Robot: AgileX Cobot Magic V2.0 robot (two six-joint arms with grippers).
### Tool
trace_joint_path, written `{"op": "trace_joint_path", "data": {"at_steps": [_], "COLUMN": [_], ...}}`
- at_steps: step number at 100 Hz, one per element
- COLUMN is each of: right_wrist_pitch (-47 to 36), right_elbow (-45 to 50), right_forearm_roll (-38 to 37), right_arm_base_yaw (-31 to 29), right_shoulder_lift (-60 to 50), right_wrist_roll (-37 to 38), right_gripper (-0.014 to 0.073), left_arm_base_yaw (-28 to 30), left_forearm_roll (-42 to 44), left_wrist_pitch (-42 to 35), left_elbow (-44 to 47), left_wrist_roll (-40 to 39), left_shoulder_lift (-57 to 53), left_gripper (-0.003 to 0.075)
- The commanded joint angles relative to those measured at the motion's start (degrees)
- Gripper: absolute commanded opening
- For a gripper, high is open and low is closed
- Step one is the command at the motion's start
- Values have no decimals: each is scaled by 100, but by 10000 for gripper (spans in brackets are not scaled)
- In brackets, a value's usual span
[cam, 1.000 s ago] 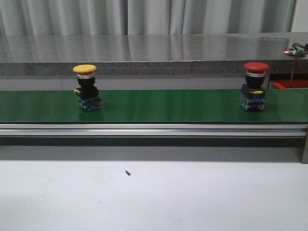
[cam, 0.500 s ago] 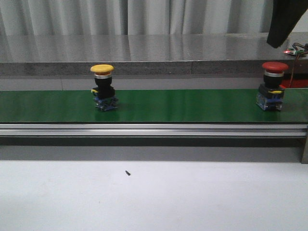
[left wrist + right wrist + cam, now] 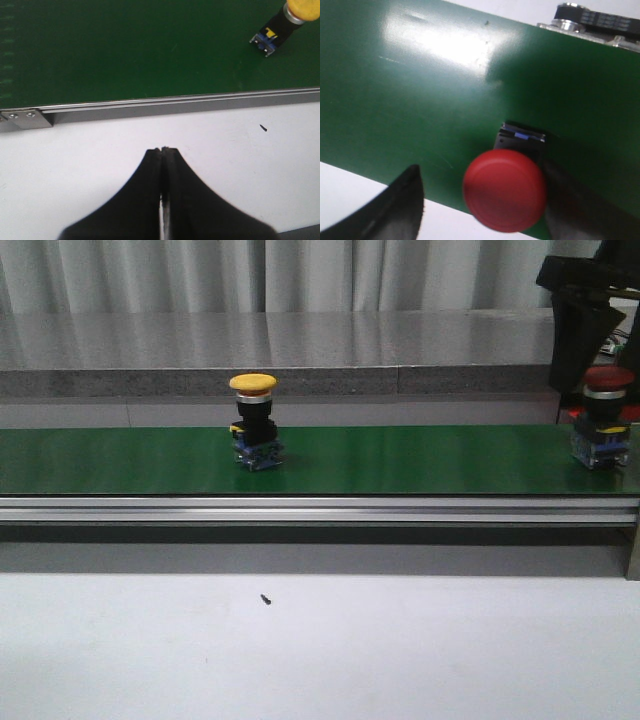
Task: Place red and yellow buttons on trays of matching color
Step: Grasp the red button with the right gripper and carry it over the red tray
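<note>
Both tools, left tool and right tool, have matte black, smoothly tapered fingers.

Light is even and fairly bright, coming from above. The green belt carries a wide white glare patch in the right wrist view and softer vertical sheen in the front view. The red button is blurred, close to the lens, as are the dark end effector fingers. The white counter looks flat, with faint shadow under the rail.
</note>
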Motion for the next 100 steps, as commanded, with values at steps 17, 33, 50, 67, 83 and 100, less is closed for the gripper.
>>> {"op": "trace_joint_path", "data": {"at_steps": [17, 33, 50, 67, 83, 100], "right_wrist_pitch": [-234, -147, 256, 611, 479, 440], "right_elbow": [-189, -348, -1138, -1929, -2092, -2092], "right_forearm_roll": [-46, -130, -198, -198, -94, 148], "right_arm_base_yaw": [-1, -6, -262, -905, -1697, -2486], "right_shoulder_lift": [-236, -243, -263, -263, -263, -250], "right_wrist_roll": [-1, -1, -1, -1, -1, -1], "right_gripper": [248, 248, 248, 248, 248, 248], "left_arm_base_yaw": [-61, -61, -61, -61, -61, -61], "left_forearm_roll": [-139, -139, -139, -139, -139, -139], "left_wrist_pitch": [-261, -261, -261, -285, -339, -407], "left_elbow": [-142, -142, -142, -142, -142, -142], "left_wrist_roll": [-45, -45, -45, -45, -45, -45], "left_shoulder_lift": [-89, -89, -89, -89, -89, -89], "left_gripper": [-20, -20, -20, -20, -20, -20]}}
